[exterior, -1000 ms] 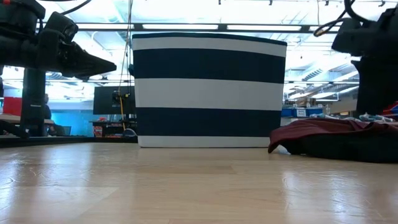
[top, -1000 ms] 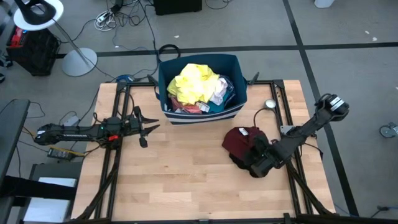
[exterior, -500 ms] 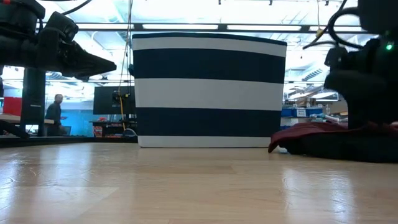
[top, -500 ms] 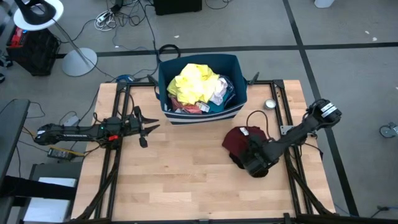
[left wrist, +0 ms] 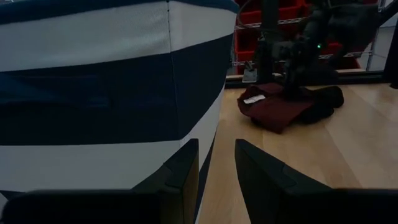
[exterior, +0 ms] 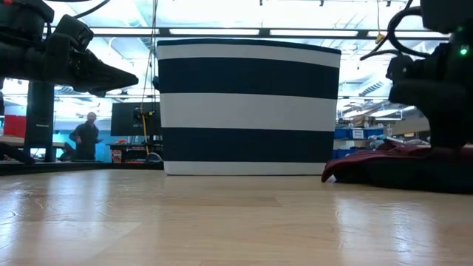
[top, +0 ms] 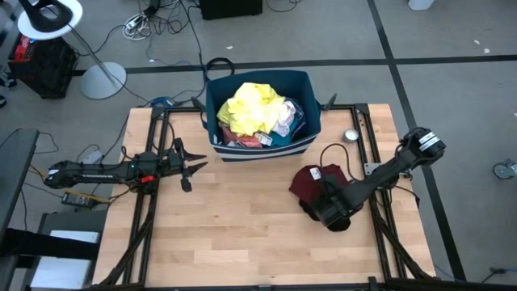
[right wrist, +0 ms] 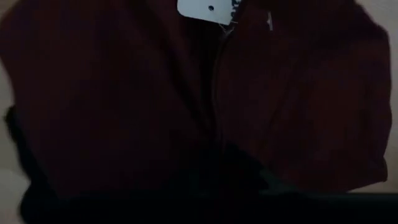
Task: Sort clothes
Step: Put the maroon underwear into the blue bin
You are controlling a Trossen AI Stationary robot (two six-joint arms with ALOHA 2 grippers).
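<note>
Right gripper [top: 329, 212]: pressed down onto the maroon piece [top: 309, 183] at the table's right side; whether its fingers are parted or closed on cloth cannot be told, since they are buried in dark fabric in the right wrist view.
Maroon piece: laid crumpled on the wooden table [top: 226, 234], just in front of the striped bin [top: 260, 147], a white tag [right wrist: 207, 10] showing.
Left gripper [top: 191, 168]: held in the air at the table's left side, near the bin's corner, fingers parted and nothing carried.
Bin contents: a yellow shirt [top: 252, 106] is seen on top, with pink and white pieces beside it.
Progress: judged early; one garment is out, and most of the pile is left in the bin.
</note>
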